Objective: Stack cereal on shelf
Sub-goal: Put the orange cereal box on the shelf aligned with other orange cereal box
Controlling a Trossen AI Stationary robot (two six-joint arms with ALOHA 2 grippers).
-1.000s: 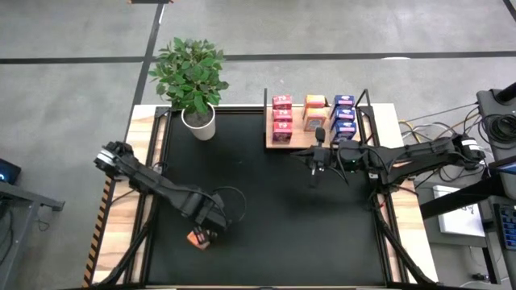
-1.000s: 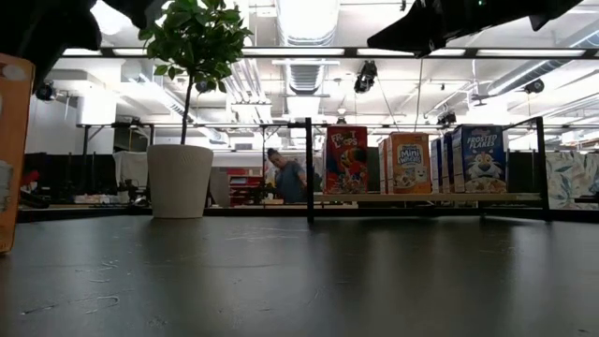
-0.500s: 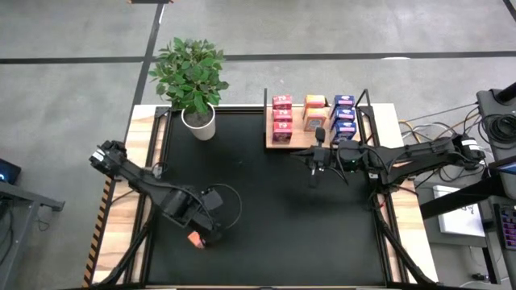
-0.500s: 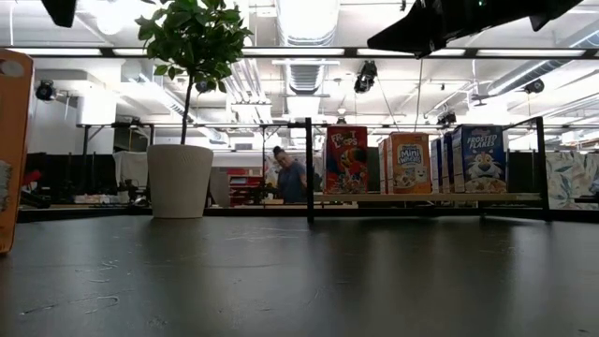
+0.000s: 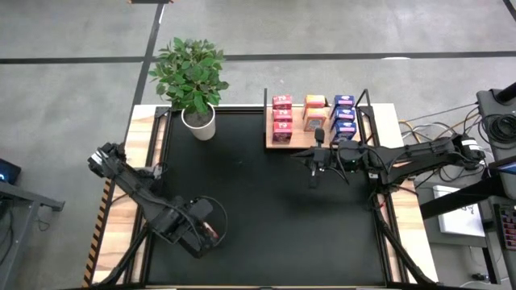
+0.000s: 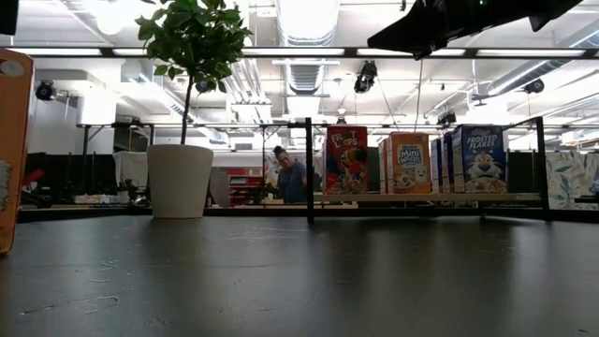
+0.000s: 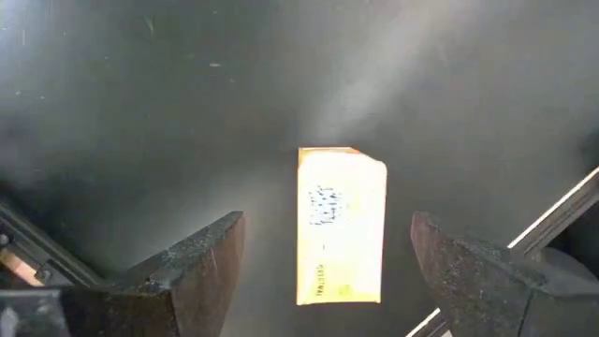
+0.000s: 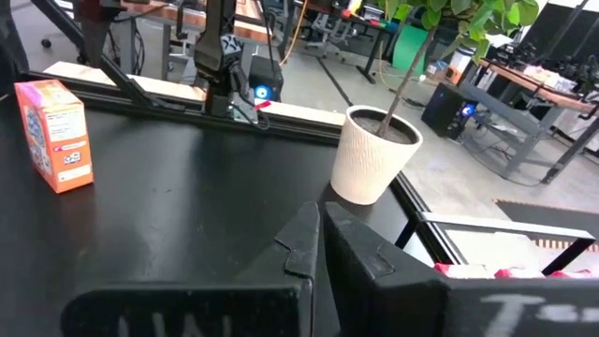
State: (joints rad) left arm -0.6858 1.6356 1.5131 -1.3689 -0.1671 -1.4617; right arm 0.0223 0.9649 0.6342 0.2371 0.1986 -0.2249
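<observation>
One orange cereal box (image 7: pixel 342 225) stands upright on the black table near its near left corner; it also shows in the right wrist view (image 8: pixel 56 136) and at the low view's left edge (image 6: pixel 11 150). My left gripper (image 7: pixel 328 220) hangs open above it, pointing down, with a finger on either side of the box and clear of it; in the high view the gripper (image 5: pixel 203 234) covers the box. The shelf (image 5: pixel 318 138) at the far right holds several red, orange and blue cereal boxes (image 5: pixel 314 113). My right gripper (image 8: pixel 318 234) waits shut and level in front of the shelf.
A potted plant (image 5: pixel 193 80) in a white pot (image 8: pixel 374 164) stands at the table's far left. Black posts (image 6: pixel 310 168) stand at the shelf's ends. The table's middle (image 5: pixel 266 209) is bare. A person (image 6: pixel 285 178) is in the room beyond.
My left gripper has come over the orange box, drifted toward the table's near left corner and rolled at the wrist. The box stays standing where it was.
</observation>
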